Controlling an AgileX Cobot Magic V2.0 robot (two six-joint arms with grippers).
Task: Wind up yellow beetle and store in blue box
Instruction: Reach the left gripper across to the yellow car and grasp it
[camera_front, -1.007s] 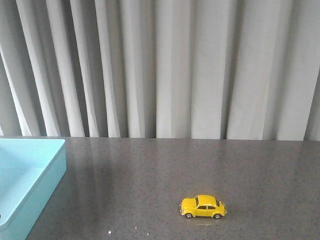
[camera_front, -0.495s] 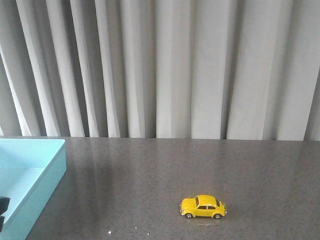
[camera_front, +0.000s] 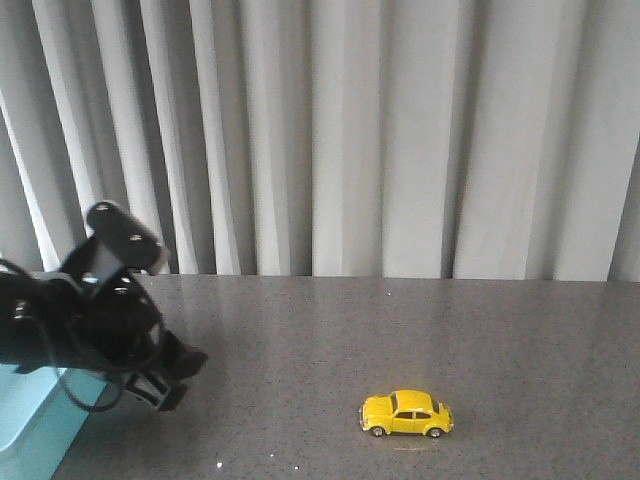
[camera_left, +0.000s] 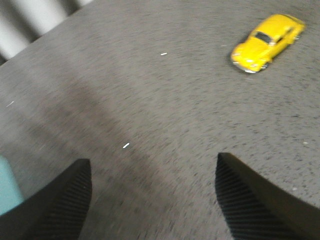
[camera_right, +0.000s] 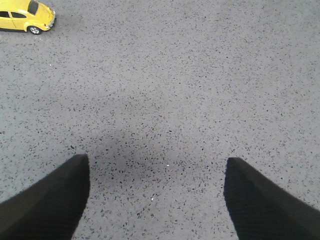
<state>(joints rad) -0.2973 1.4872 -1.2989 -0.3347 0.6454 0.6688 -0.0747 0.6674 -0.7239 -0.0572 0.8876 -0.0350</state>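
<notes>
The yellow beetle (camera_front: 406, 413) stands on its wheels on the grey table, right of centre and near the front edge. It also shows in the left wrist view (camera_left: 267, 42) and the right wrist view (camera_right: 25, 16). The blue box (camera_front: 35, 425) is at the far left, mostly hidden behind my left arm; a corner shows in the left wrist view (camera_left: 7, 187). My left gripper (camera_front: 172, 378) is open and empty above the table beside the box, well left of the car; in its wrist view (camera_left: 152, 160) only bare table lies between the fingers. My right gripper (camera_right: 156, 160) is open and empty over bare table, out of the front view.
The speckled grey table (camera_front: 520, 330) runs back to a pale pleated curtain (camera_front: 350, 140). A few small white specks (camera_front: 218, 464) lie near the front edge.
My left arm has swung up into the front view from the lower left and now covers most of the blue box. The car has not moved.
</notes>
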